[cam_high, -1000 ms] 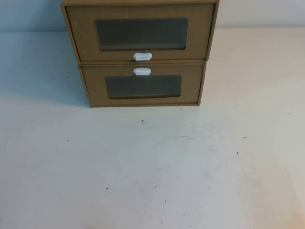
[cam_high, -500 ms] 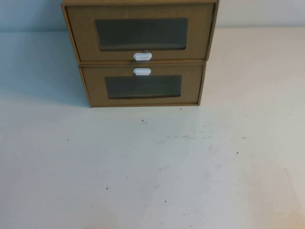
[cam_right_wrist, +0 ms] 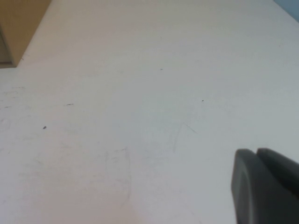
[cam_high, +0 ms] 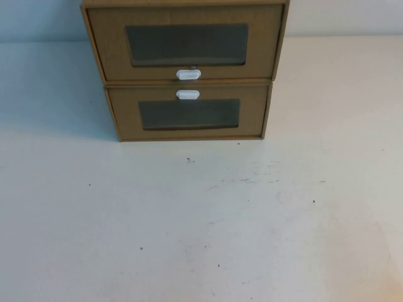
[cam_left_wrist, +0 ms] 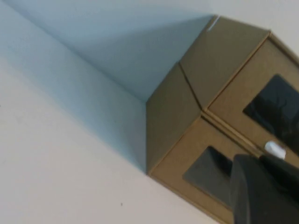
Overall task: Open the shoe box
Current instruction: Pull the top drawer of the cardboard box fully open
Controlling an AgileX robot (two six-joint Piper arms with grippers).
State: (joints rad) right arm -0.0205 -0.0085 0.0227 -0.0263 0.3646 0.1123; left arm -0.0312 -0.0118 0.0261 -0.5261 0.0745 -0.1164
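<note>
Nothing done yet: shoe box [cam_high: 157,72] fully closed, handles [cam_high: 188,74] untouched, left gripper [cam_left_wrist: 258,163] near box, right gripper [cam_right_wrist: 256,154] over table [cam_right_wrist: 140,93], both pinched shut, empty.

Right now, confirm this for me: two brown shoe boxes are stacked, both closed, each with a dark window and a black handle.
Not quite: the upper handle and lower handle are white, not black; the high view shows it. The upper box and lower box are stacked, closed, dark-windowed. The left claw hangs near the boxes; right claw, shut, over the table.
</note>
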